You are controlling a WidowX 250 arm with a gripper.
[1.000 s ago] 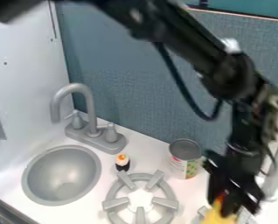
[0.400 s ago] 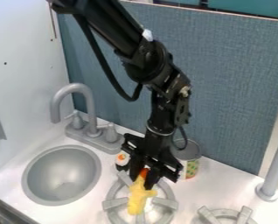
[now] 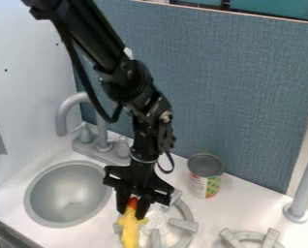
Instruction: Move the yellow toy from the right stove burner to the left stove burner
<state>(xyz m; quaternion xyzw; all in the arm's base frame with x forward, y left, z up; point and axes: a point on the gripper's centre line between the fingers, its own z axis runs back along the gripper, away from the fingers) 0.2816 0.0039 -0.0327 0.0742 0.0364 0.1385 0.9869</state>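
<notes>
Gripper [image 3: 133, 211] has swung leftward in view, away from the can [image 3: 204, 178], its claw narrowed round the red end of the yellow toy [image 3: 130, 230], now over the burner's [image 3: 183, 224] sink-side edge, beside the sink [image 3: 52, 190]: apparently mid-carry, not yet released.

Tally: one sink [image 3: 66, 196], one faucet [image 3: 63, 115], two burners [image 3: 184, 224], one can [image 3: 203, 178], one yellow toy [image 3: 130, 229].
</notes>
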